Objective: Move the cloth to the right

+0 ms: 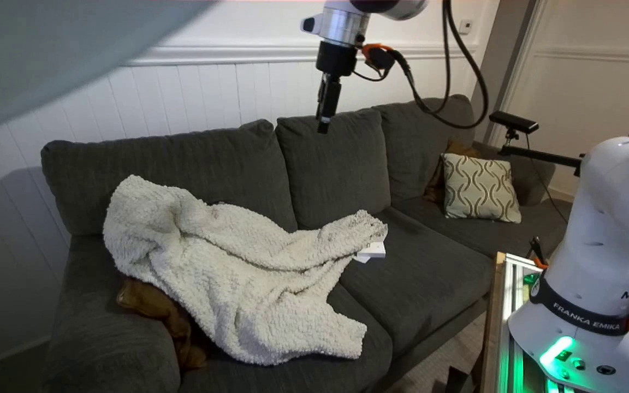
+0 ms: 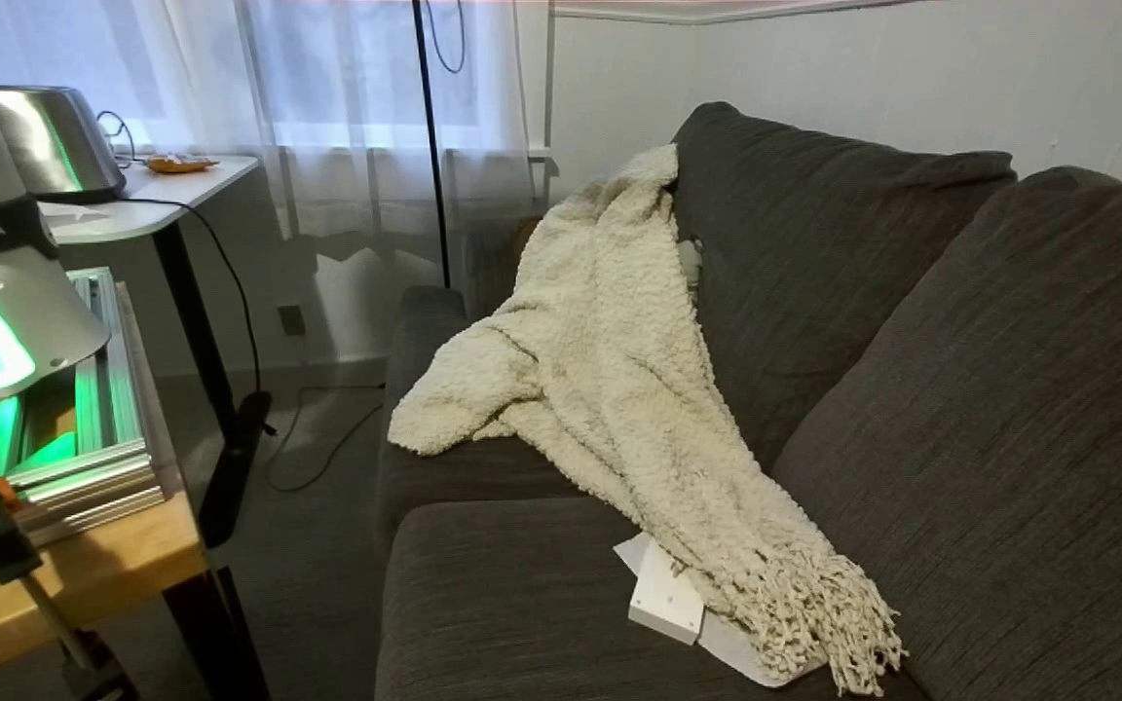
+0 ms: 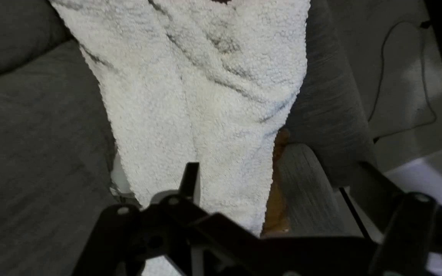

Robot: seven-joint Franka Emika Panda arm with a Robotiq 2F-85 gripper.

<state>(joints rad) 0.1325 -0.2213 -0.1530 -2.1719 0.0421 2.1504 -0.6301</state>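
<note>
While the big cream throw (image 1: 249, 273) is lying rumpled over the grey sofa (image 1: 314, 376), its long axis is running on a slant, from up against the back cushion (image 1: 200, 164) near the armrest (image 1: 112, 338) across to the next seat cushion (image 1: 429, 267). The fringed end (image 1: 372, 224) is pointing away from that armrest, and a shorter lobe is spilling toward the front. The gripper (image 1: 323, 124) is hanging well above, jaws standing wide apart. In an exterior view I'm getting the tassels (image 2: 839, 623) nice and clear, plus something pale (image 2: 691, 261), not sure what, peeking out beside the back cushion; in the wrist view the throw is running out of frame. The mustard-brown cloth (image 3: 276, 207) is poking out along the armrest side there. As for stuff in the way, a small white box (image 2: 666, 594) is sitting partly tucked under the fringed end, the patterned pillow (image 1: 481, 188) is sitting at the sofa's far end, and a blurry grey shape (image 1: 47, 49) is blocking a corner of an exterior view.
</note>
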